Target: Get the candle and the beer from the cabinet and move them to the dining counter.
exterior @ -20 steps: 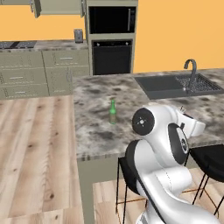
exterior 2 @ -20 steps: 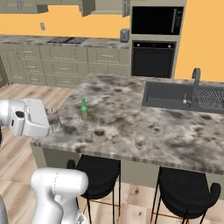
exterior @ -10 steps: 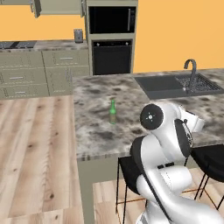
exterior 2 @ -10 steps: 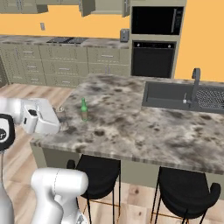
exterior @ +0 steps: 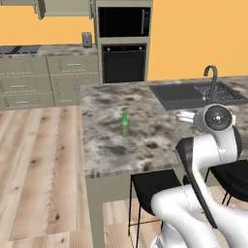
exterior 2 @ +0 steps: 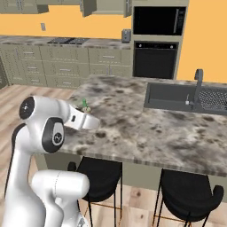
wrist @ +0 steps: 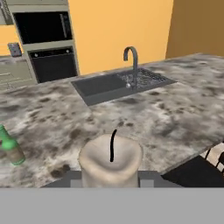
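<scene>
Candle (wrist: 111,162) sits clamped in the claw (wrist: 111,177) above the dining counter (wrist: 175,113); beer (exterior: 125,124) stands there.

Non-task fixtures in view: kitchen appliances, base units, seating.

A black wall oven (exterior: 123,63) sits in a tall beige column against the orange wall (exterior: 193,34). Left of it, drawer units (exterior 2: 40,66) carry a granite worktop with a black cooktop (exterior 2: 68,41) and a small grey box (exterior: 86,38) at its right end. Light wood floor (exterior: 38,160) lies in front. Two black stools (exterior 2: 188,195) stand below the island's near edge.
</scene>
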